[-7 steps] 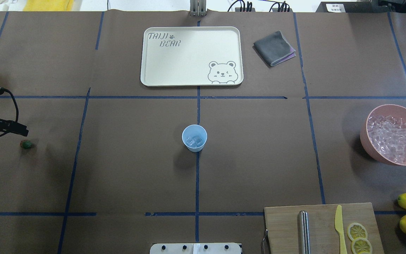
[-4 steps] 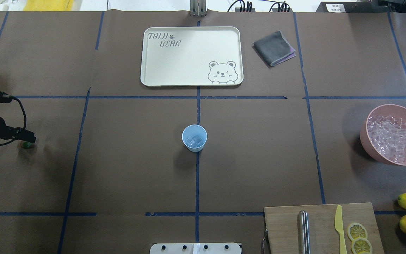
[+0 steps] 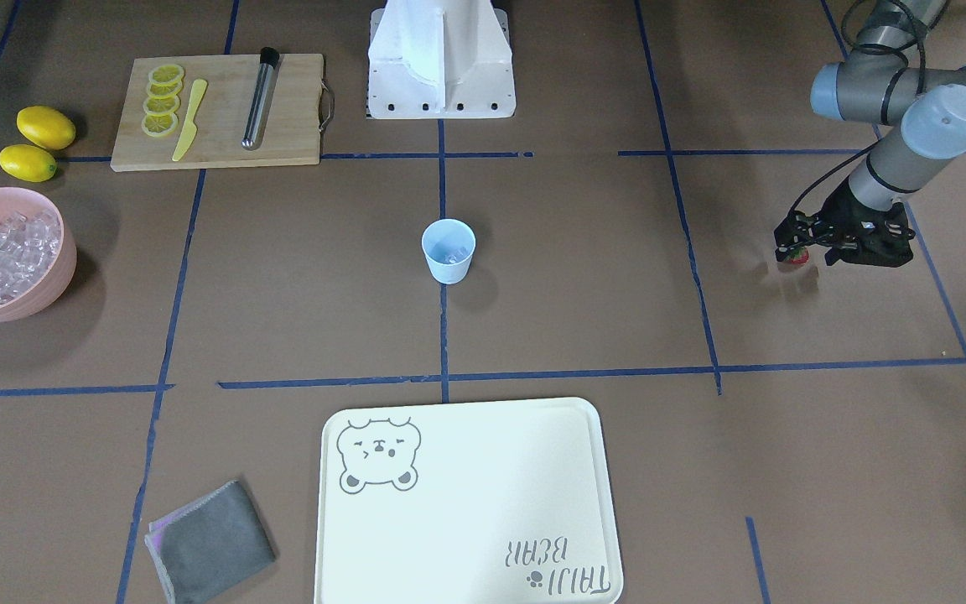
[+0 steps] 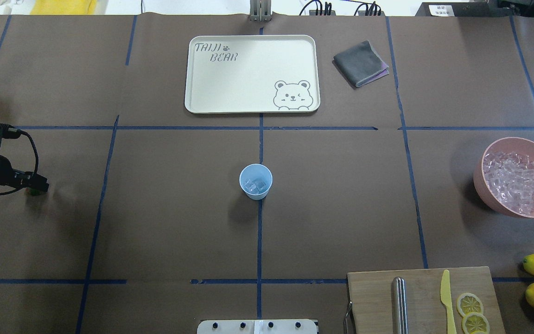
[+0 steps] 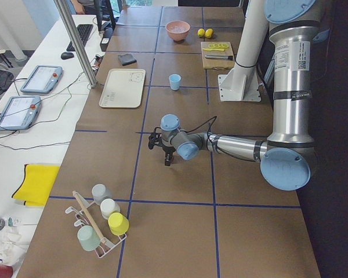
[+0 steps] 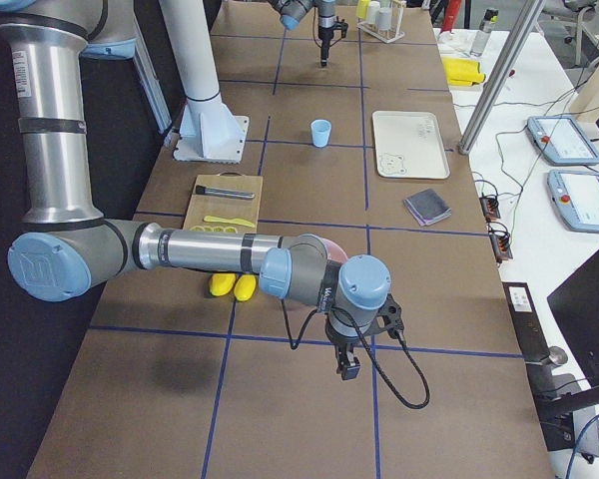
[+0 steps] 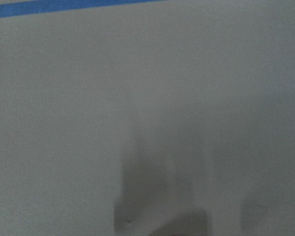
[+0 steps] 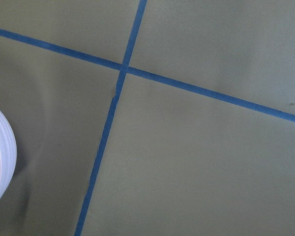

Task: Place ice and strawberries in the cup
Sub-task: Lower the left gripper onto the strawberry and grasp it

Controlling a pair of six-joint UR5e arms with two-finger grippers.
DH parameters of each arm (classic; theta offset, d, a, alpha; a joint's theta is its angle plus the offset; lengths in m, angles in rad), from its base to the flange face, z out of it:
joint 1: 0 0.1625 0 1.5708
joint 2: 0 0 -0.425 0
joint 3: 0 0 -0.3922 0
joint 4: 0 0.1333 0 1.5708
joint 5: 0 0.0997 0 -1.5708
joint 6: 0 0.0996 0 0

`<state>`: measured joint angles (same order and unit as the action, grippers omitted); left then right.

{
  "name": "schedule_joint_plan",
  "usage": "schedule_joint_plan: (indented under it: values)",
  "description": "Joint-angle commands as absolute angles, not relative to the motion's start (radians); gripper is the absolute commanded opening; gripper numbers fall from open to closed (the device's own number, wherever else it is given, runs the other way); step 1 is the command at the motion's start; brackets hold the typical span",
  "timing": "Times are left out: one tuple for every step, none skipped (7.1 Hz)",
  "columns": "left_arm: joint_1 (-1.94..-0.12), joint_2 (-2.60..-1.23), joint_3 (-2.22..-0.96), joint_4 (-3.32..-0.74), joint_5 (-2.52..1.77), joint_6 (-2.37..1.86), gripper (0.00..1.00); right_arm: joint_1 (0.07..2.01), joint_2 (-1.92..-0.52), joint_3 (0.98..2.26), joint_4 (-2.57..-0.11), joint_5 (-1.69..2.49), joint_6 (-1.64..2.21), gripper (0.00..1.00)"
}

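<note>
Left jaws are low over the worktop (image 4: 341, 208) at the robot's left end, straddling the strawberry (image 3: 798, 257); can't tell if clamped. Right jaws are near the pink bowl (image 4: 479, 183), gap not visible. Cup (image 4: 256, 181) sits mid-worktop with ice (image 4: 255, 186) inside.

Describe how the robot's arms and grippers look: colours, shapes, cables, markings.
Both arms, left arm and right arm, are silver-grey tubes with pale-blue round joint caps. Each ends in a black gripper: left gripper, right gripper. A black cable loops at each wrist. Upper segments carry labels.
</note>
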<state>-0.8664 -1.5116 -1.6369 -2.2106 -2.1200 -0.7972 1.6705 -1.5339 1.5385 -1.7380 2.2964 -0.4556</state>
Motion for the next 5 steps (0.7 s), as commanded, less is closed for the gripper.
schedule_joint_plan:
  values:
    - [-0.864, -1.511, -1.638, -2.209, -2.12, -0.796, 0.13, 1.671, -1.534, 1.537, -1.738, 2.295, -0.456, 1.0]
    - [-0.864, -1.509, -1.646, -2.209, -2.12, -0.79, 0.07, 1.671, -1.534, 1.539, -1.738, 2.295, -0.456, 1.0]
    - [-0.867, -1.502, -1.669, -2.204, -2.126, -0.785, 0.02, 1.671, -1.534, 1.537, -1.738, 2.295, -0.456, 1.0]
    - [-0.87, -1.49, -1.699, -2.198, -2.147, -0.784, 0.0, 1.671, -1.534, 1.537, -1.738, 2.296, -0.456, 1.0]
    - [-0.883, -1.493, -1.73, -2.175, -2.204, -0.784, 0.0, 1.671, -1.534, 1.537, -1.738, 2.296, -0.456, 1.0]
